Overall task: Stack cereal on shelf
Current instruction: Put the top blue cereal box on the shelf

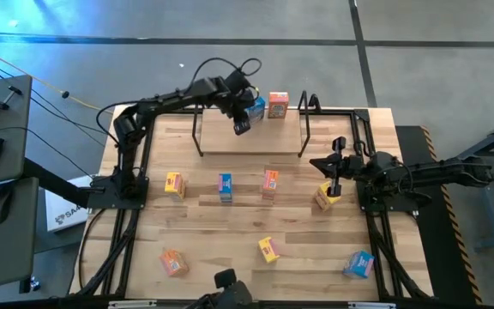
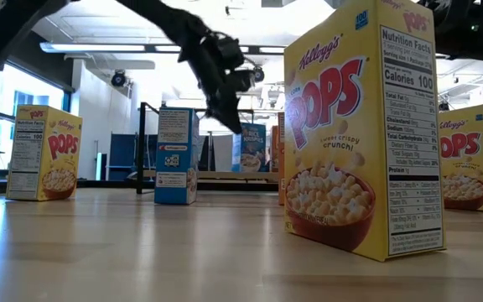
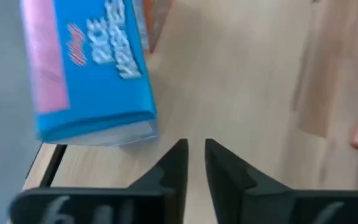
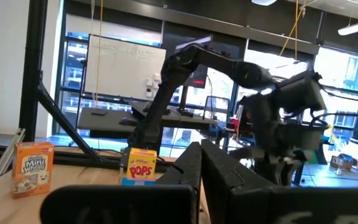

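Nearest the low camera: a yellow Pops box [image 2: 363, 126] upright on the tabletop [image 1: 230, 232], blocking much of the view behind it. A blue box [image 2: 176, 155] stands further back, with more yellow boxes at both edges.

The shelf [image 1: 251, 137] sits at the table's far edge. On it are a blue cereal box [image 1: 256, 107] and an orange cereal box [image 1: 278, 104], side by side. The left gripper [image 1: 241, 125] hovers over the shelf just beside the blue box; its fingers [image 3: 173, 165] are nearly together with nothing between them.

The right gripper [image 1: 335, 167] waits at the table's right side, clenched and empty, next to a yellow box [image 1: 325, 196]. Seven boxes are scattered across the tabletop.
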### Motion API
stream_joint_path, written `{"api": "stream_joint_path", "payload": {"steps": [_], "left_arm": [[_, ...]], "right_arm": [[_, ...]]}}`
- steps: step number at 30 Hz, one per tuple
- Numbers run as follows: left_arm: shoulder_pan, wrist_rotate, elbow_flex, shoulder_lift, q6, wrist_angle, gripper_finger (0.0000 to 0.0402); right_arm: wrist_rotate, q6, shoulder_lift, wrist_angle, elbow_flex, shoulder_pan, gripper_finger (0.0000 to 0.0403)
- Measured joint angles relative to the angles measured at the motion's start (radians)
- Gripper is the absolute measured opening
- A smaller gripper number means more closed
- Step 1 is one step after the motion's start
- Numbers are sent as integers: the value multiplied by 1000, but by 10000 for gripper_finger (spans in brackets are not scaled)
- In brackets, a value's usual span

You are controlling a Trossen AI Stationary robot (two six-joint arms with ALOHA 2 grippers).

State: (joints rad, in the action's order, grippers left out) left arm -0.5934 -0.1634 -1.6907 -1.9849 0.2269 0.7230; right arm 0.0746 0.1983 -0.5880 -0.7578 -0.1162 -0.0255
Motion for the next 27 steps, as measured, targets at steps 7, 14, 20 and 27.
{"api": "stream_joint_path", "payload": {"steps": [7, 14, 20, 27], "left_arm": [[-2, 42, 259, 78, -150, -384, 22], [-17, 114, 323, 85, -198, -496, 21], [-29, 150, 322, 86, -200, -520, 21], [-17, 150, 322, 87, -187, -470, 21]], "right_arm": [[0, -7, 0, 11, 0, 0, 0], [1, -11, 0, 14, 0, 0, 0], [1, -11, 0, 15, 0, 0, 0], [1, -11, 0, 18, 0, 0, 0]]}}
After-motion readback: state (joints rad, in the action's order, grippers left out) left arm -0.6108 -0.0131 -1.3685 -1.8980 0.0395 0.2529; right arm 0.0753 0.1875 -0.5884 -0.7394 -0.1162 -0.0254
